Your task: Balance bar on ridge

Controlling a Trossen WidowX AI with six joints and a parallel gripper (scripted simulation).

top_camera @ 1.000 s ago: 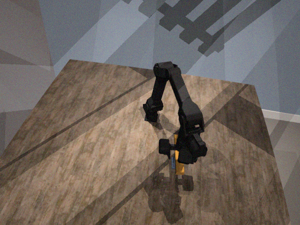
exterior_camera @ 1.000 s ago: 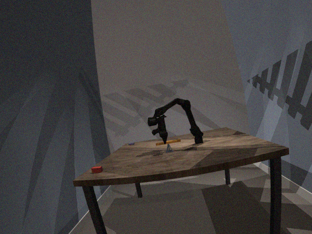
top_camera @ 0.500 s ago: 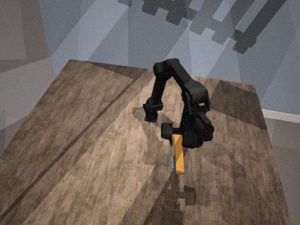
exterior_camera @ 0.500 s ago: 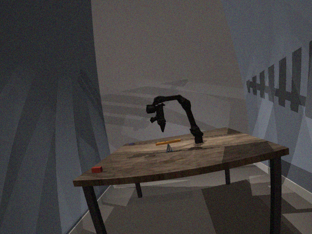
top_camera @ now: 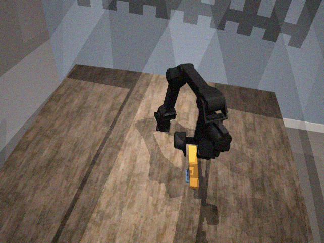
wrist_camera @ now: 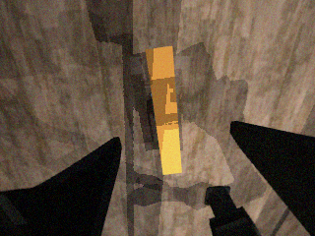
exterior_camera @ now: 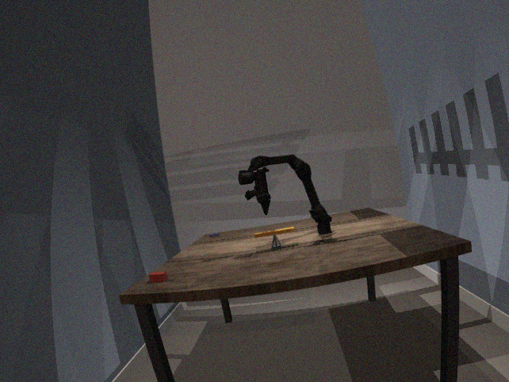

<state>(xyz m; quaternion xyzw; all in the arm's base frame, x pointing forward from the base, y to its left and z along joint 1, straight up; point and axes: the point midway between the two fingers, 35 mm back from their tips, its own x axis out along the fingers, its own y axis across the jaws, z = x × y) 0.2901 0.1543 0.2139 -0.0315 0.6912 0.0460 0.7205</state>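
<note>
The orange-yellow bar point(top_camera: 193, 157) point(exterior_camera: 274, 232) point(wrist_camera: 171, 149) lies across the top of the small blue-grey ridge point(top_camera: 186, 175) point(exterior_camera: 275, 243). In the exterior view both bar ends stand clear of the table, and the bar runs about parallel to the table's far edge, so it looks level. The bar hides most of the ridge in the top view. My gripper point(exterior_camera: 265, 213) point(wrist_camera: 175, 134) is open and empty, above the bar and apart from it. In the wrist view the bar shows between and beyond the spread fingertips.
A red block point(exterior_camera: 158, 276) sits near the table's front left corner in the exterior view. A small flat blue object point(exterior_camera: 214, 234) lies near the far left corner. The arm's base stands on the table point(top_camera: 125, 209) point(exterior_camera: 328, 263), to the right of the bar in the exterior view.
</note>
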